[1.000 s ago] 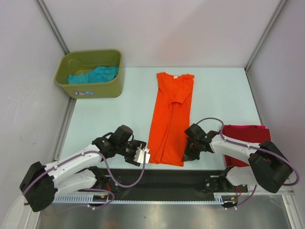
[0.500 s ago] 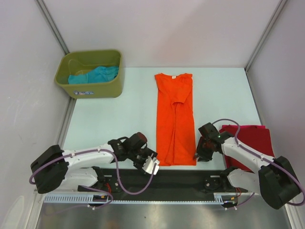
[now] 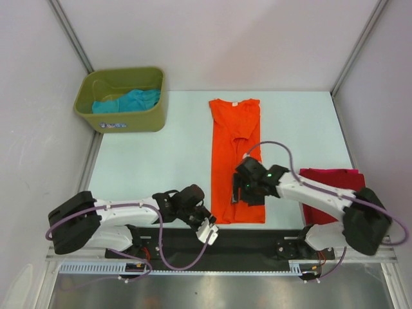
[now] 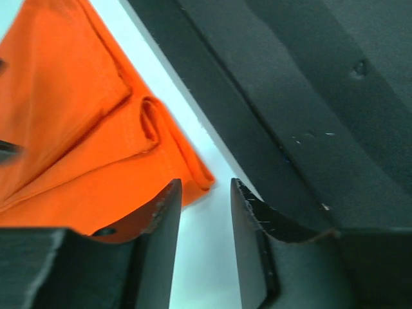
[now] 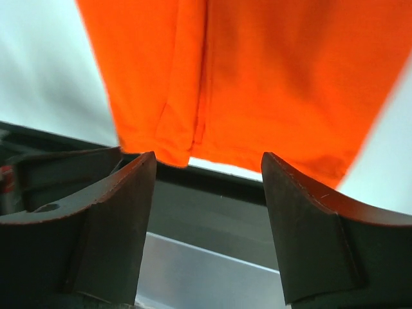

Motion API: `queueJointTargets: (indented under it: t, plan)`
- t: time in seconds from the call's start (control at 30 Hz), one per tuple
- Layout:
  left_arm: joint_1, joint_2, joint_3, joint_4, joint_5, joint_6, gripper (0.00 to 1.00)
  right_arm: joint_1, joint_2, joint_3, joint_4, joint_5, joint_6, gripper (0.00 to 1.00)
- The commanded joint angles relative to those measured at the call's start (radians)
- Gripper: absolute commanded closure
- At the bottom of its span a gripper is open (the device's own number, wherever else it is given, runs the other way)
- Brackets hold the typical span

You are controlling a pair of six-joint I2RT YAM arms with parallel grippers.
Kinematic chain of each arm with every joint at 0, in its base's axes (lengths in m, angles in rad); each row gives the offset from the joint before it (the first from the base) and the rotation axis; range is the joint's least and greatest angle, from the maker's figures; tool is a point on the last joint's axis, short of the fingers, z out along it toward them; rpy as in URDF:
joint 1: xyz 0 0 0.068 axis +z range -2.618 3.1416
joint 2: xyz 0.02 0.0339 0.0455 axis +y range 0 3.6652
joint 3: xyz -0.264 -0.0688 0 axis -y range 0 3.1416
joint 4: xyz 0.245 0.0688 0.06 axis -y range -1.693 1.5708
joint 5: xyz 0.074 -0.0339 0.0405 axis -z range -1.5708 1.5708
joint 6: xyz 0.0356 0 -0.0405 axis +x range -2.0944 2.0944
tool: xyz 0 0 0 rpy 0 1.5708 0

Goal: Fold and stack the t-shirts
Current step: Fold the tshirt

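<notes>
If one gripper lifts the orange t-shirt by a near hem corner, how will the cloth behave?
The orange t-shirt would probably hang limp and unfold, since it lies in thin flat layers with soft creases at the hem. It looks light. Pushed, it would likely bunch up rather than slide across the table.

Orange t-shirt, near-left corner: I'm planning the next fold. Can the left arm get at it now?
Probably yes: the left gripper is open right at that corner of the orange t-shirt, with nothing between them.
</notes>
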Motion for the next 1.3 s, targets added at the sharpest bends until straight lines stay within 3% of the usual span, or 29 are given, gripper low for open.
queueJointTargets:
  t: [0.0,0.17,0.63,0.73,0.77,1.27]
  plan:
    - [-0.009,0.009,-0.029,0.047,0.056,0.037,0.6,0.097,0.139,0.068,0.046,0.049,-0.023,0.28]
    - [-0.009,0.011,-0.046,0.067,0.053,0.021,0.64,0.14,0.241,0.177,-0.017,0.133,-0.041,0.26]
    - [-0.009,0.017,-0.058,0.138,0.032,0.004,0.74,0.207,0.416,0.233,-0.063,0.17,-0.049,0.25]
    - [-0.009,0.017,-0.056,0.138,0.033,-0.001,0.85,0.207,0.426,0.24,-0.1,0.191,-0.046,0.25]
    - [-0.009,0.015,-0.056,0.138,0.035,-0.002,1.0,0.207,0.425,0.243,-0.111,0.208,-0.048,0.26]
    - [-0.009,0.011,-0.059,0.138,0.033,0.007,1.0,0.191,0.275,0.129,-0.2,0.245,0.04,0.27]
